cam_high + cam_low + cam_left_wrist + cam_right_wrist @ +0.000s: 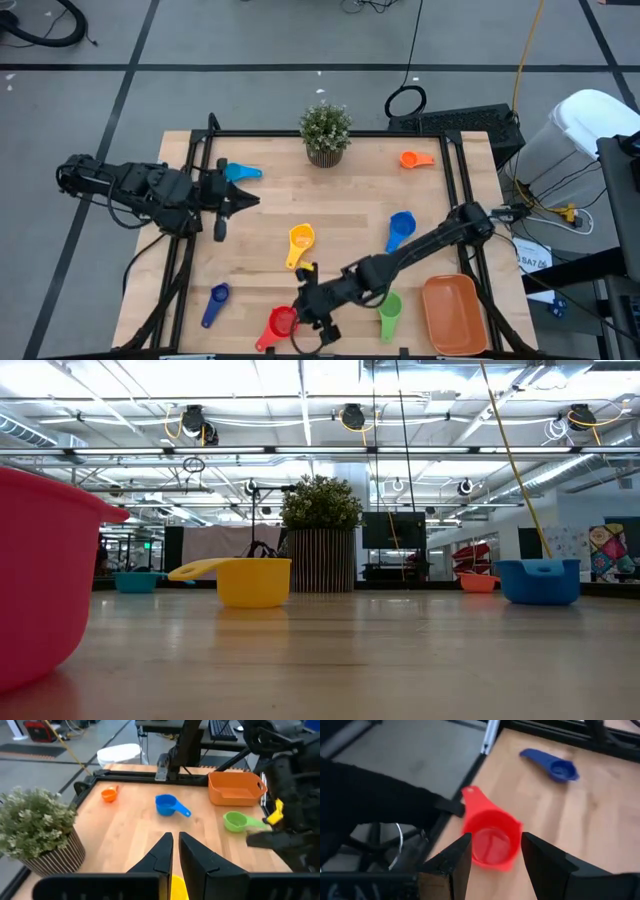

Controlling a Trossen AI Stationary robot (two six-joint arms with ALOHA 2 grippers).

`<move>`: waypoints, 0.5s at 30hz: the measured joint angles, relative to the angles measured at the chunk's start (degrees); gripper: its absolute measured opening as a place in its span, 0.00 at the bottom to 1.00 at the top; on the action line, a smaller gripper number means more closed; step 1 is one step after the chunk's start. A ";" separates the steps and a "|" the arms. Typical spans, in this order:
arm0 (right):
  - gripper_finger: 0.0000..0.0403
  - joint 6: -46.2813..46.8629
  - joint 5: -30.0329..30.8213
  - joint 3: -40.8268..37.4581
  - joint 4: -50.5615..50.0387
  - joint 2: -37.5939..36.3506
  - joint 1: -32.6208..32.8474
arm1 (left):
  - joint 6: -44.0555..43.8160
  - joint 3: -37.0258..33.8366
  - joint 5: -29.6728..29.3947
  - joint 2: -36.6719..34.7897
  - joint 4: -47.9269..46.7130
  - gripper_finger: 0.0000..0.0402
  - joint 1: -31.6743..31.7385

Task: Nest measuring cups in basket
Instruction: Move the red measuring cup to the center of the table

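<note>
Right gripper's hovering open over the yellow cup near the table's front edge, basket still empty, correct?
Not quite: the cup under the open right gripper is the red cup, as the right wrist view shows. The yellow cup sits mid-table; the basket is empty.

Overhead camera looked down at a slant on the table (pixel 330 190). Low camera sat level at tabletop. Both shared the potted plant (pixel 325 131).

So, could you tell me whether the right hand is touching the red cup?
No. In the right wrist view the right hand hovers well above the red cup, its open fingers clear of it.
</note>
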 joint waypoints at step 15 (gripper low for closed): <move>0.41 4.75 1.63 -0.07 6.32 5.35 3.23 | -1.87 -0.02 0.20 4.02 0.30 0.09 -5.11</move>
